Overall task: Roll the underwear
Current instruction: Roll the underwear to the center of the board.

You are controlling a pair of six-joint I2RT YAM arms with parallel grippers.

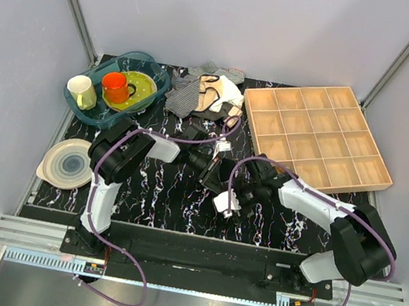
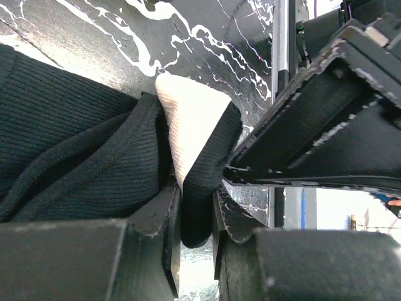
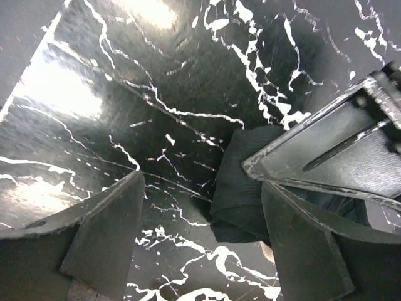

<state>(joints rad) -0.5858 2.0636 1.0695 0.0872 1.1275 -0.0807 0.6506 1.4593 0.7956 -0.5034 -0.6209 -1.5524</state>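
Note:
The underwear (image 2: pixel 75 144) is black ribbed fabric with a cream patch (image 2: pixel 191 119), lying on the black marbled table. My left gripper (image 2: pixel 195 204) is shut on a fold of it, right beside the cream patch. In the right wrist view a rolled black end of the underwear (image 3: pixel 241 188) lies just inside my right gripper's right-hand finger (image 3: pixel 307 238). My right gripper (image 3: pixel 202 182) stands open over the table with nothing pinched. In the top view both grippers, left (image 1: pixel 205 159) and right (image 1: pixel 240 187), meet at the table's middle and largely hide the garment.
A wooden tray (image 1: pixel 319 133) of square compartments sits at the back right. A pile of other clothes (image 1: pixel 207 90), striped and cream, lies at the back centre. A blue tub (image 1: pixel 116 90) with cups and a green plate stands back left. A round plate (image 1: pixel 68 163) lies at the left edge.

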